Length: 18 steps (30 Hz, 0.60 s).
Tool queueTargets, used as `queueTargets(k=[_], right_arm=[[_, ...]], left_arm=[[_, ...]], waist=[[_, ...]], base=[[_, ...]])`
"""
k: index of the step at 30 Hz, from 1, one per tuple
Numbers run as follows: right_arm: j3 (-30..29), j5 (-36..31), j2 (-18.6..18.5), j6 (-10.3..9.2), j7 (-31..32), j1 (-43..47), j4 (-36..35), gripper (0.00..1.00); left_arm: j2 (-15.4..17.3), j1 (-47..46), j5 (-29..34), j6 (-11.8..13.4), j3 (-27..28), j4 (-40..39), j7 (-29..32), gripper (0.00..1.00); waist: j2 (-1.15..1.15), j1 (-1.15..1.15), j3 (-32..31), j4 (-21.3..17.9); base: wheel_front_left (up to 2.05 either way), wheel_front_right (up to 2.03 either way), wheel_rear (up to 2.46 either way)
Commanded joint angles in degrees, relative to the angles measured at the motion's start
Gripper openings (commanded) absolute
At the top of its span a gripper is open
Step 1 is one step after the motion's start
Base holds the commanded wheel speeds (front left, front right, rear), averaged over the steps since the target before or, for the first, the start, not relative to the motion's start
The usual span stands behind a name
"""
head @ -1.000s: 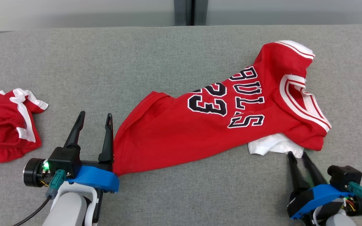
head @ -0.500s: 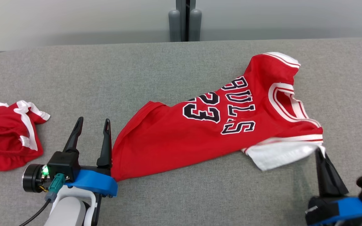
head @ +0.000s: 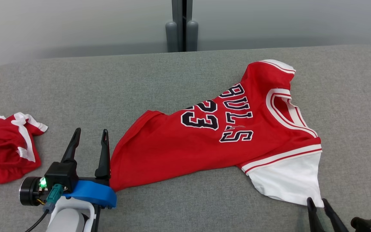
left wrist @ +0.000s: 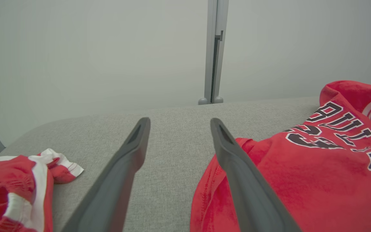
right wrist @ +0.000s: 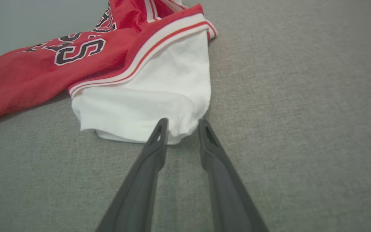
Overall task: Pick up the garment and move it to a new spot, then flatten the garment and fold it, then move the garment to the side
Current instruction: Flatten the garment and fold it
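Two claws stand empty with fingers apart: the left claw [head: 90, 130] wide open just beside the near-left hem of the red jersey [head: 211, 141], which lies spread over the right half of the grey surface [head: 108, 83], the right claw [right wrist: 183, 120] narrowly parted at its white sleeve [right wrist: 147, 93].
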Motion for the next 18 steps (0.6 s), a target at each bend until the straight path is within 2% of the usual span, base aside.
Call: queueTargets(k=[1, 8, 18], right_arm=[[-0.14, -0.44, -0.09, 0.03, -0.62, -0.79, -0.27, 1.0], [-0.67, -5.46, -0.06, 0.03, -2.04, -2.48, -6.53, 1.0], [1.2, -7.63, -1.06, 0.03, 1.32, -6.31, -15.45, 1.0]], left_arm=[[0.3, 0.61, -0.04, 0.12, 0.14, -0.01, -0.03, 1.0], [0.53, 1.79, -0.83, 0.61, 0.17, -0.41, 0.13, 1.0], [0.58, 4.3, -1.76, 1.0, -0.31, -1.02, 0.53, 1.0]], waist=[[0.0, 0.0, -0.1, -0.11], [0.0, 0.0, -1.04, -0.33], [0.0, 0.0, -2.96, 0.47]], base=[[0.0, 0.0, 0.0], [0.0, 0.0, 0.0], [0.0, 0.0, 0.0]])
